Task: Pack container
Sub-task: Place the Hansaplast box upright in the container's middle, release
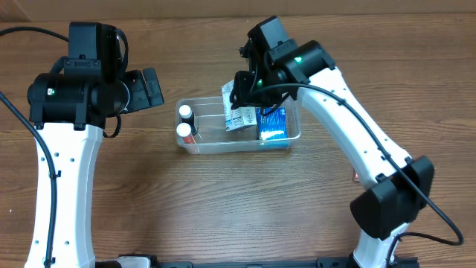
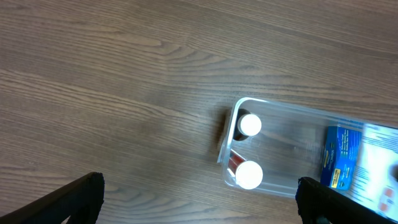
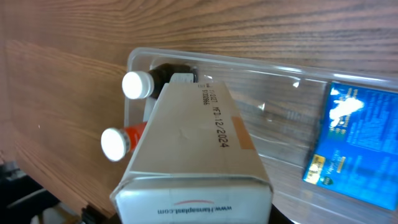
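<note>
Two white-capped bottles (image 1: 183, 130) and a flat blue box (image 1: 272, 125) flank the bare middle of the clear plastic rectangular container (image 1: 223, 148) at frame centre. The right gripper (image 1: 249, 99), clamped on a white cardboard carton (image 1: 239, 117), should lower it level into that gap. The left gripper (image 1: 152, 88) gapes empty, upper left.

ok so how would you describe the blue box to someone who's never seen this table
Look for the clear container in the middle of the wooden table. The blue box lies flat at its right end, opposite the two white-capped bottles. It is the only blue thing there; the carton above the container is white.
</note>
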`<state>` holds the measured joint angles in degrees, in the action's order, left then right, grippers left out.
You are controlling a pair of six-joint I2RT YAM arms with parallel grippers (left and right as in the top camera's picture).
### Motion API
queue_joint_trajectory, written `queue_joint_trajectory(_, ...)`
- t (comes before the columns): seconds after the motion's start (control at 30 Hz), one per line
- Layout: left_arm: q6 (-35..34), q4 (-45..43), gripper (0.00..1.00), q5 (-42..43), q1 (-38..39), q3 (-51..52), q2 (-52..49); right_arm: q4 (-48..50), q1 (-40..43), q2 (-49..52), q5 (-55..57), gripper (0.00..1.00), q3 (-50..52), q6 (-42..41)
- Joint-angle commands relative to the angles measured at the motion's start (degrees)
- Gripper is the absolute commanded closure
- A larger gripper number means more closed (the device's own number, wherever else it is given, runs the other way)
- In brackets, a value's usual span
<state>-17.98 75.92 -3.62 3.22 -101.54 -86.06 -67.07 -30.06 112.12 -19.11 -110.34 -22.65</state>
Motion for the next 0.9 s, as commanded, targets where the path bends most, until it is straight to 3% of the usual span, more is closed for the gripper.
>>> queue_joint_trajectory(0.0, 0.85, 0.17, 0.00, 0.68, -0.20, -0.72, -0.17, 1.11, -0.20, 1.40, -0.50, 0.64, -0.98, -4.98)
queue_joint_trajectory(0.87, 0.85, 0.24, 0.00, 0.68, -0.20, -0.72, -0.17, 3.76, -0.26, 5.07, -0.48, 0.64, 3.89, -7.61)
